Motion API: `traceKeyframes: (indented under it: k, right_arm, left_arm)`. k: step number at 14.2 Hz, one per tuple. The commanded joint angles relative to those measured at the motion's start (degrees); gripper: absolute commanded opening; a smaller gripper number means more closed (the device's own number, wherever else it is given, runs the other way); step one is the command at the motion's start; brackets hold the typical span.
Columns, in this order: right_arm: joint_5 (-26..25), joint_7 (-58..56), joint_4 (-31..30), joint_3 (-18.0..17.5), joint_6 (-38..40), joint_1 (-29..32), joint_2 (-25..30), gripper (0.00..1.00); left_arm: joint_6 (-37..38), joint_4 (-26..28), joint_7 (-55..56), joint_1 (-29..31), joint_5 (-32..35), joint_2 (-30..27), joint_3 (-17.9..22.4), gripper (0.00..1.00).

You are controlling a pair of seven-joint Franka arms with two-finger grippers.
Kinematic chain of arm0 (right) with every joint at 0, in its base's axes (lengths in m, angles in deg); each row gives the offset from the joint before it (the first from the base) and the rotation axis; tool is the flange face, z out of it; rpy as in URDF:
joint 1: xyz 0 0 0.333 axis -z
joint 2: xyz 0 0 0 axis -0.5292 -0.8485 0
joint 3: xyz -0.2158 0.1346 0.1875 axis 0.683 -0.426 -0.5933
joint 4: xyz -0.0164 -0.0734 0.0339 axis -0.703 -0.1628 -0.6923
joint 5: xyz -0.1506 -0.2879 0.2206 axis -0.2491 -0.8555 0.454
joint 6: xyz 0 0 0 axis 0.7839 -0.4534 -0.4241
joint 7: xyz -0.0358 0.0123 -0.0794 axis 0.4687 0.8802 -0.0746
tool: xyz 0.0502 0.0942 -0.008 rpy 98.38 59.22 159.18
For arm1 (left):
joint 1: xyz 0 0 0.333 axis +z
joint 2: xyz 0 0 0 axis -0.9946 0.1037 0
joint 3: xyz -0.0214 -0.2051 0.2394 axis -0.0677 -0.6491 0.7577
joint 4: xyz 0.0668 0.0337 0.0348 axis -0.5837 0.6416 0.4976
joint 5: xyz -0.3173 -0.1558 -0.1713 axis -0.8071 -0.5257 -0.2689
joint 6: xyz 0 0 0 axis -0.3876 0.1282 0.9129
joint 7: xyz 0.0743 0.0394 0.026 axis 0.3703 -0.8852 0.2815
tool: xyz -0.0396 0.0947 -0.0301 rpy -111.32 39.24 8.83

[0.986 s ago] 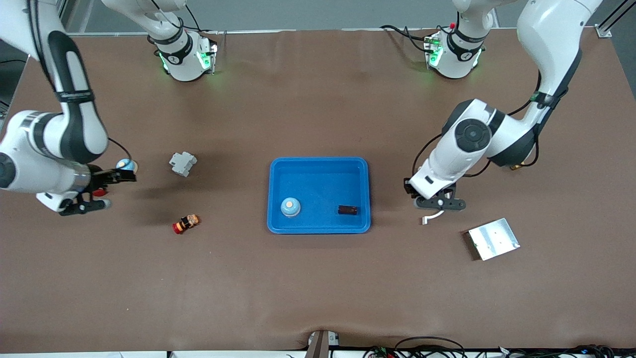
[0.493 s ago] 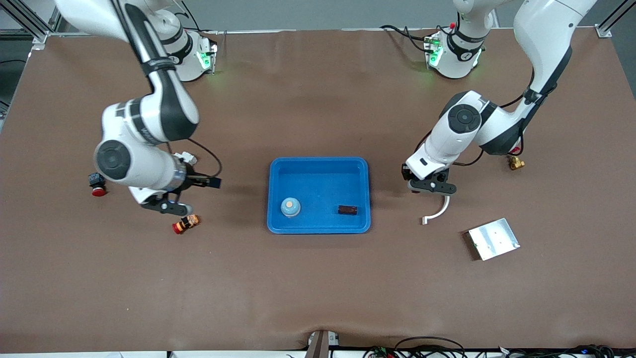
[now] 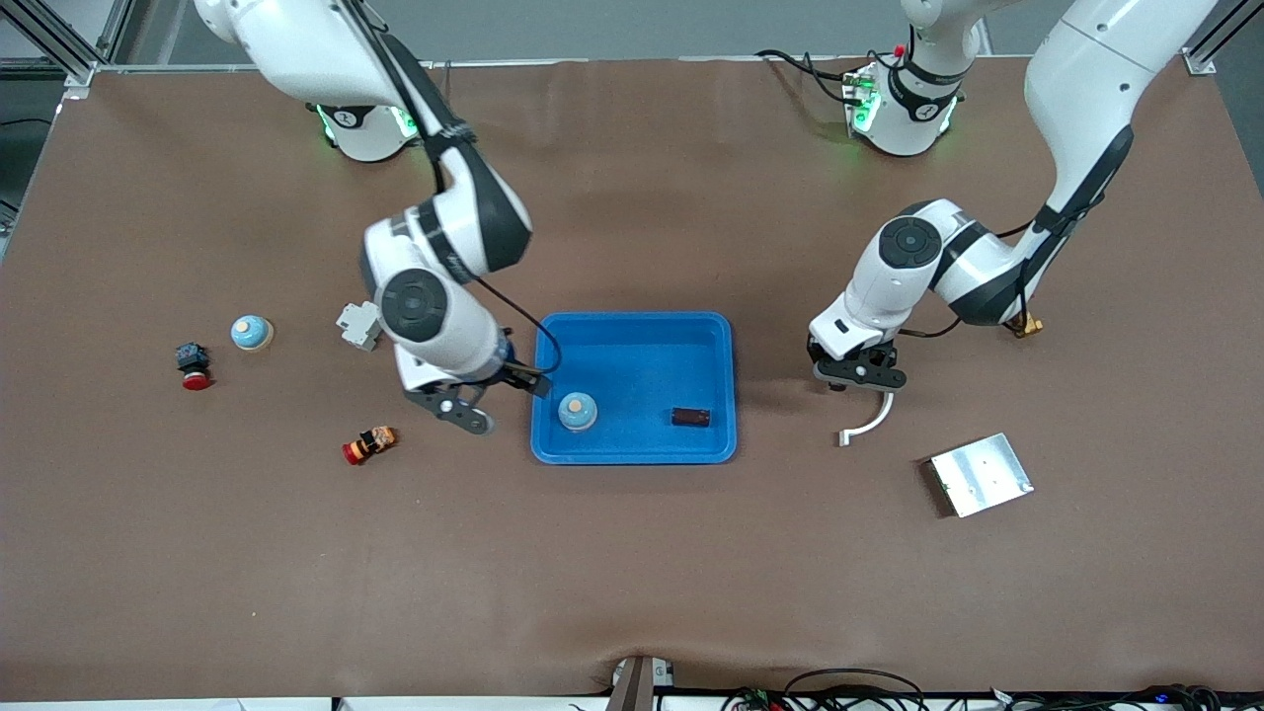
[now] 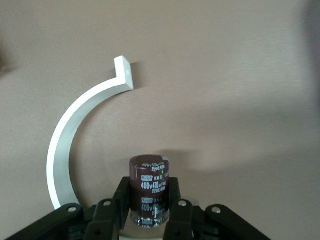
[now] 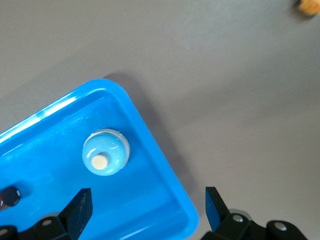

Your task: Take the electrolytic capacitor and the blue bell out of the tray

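Toward the right arm's end of the surface lie loose bits: a red-capped black button, a 2nd blue bell, a grey block and a red/yellow part. None are in any container.

The right gripper hangs w/ fingers spread wide and nothing btw them, over the surface just beside the tray's rim at the right arm's end. Its wrist view looks down on the blue bell, so I judge the step in hand is the approach to the bell. Next move prob needs the gripper shifted over the bell, lowered w/ one finger each side of the dome, then closed. The bell sits close to the rim, so finger clearance there looks tight.

The tray holds 2 objs only: the blue bell upright, nr the edge closest to the front camera, and the electrolytic capacitor lying on its side toward the left arm's end, well apart from the bell. Neither is out yet.

The left gripper is over bare surface outside the tray, clenched on another brown printed capacitor, per its wrist view. A white curved piece lies just beside it. Also at the left arm's end are a metal plate and a brass fitting.
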Motion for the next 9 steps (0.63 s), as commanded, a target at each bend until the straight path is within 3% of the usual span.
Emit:
traceKeyframes:
  k: [1,6,7,8,9]
  right_arm:
    - [0.2,4.5,6.5,0.7,-0.5,-1.0,-5.5,1.0]
    - [0.0,8.6,8.1,0.7,-4.5,-3.2,-9.5,1.0]
    - [0.0,8.6,8.1,0.7,-5.1,-3.9,-9.8,1.0]
    - [0.0,8.6,8.1,0.7,-5.4,-4.1,-9.9,1.0]
    - [0.0,8.6,8.2,0.7,-5.5,-4.1,-10.3,1.0]
  left_arm:
    - [-0.4,-2.4,2.3,0.4,4.2,3.7,-0.1,0.0]
    - [-0.4,-4.6,2.1,0.2,4.2,6.1,0.6,0.0]
    - [0.6,-6.0,2.1,0.0,3.5,6.5,0.6,0.37]
    - [1.1,-6.4,2.4,-0.1,3.4,6.9,0.6,0.99]
    - [1.3,-6.5,2.7,-0.1,3.2,7.0,0.6,1.0]
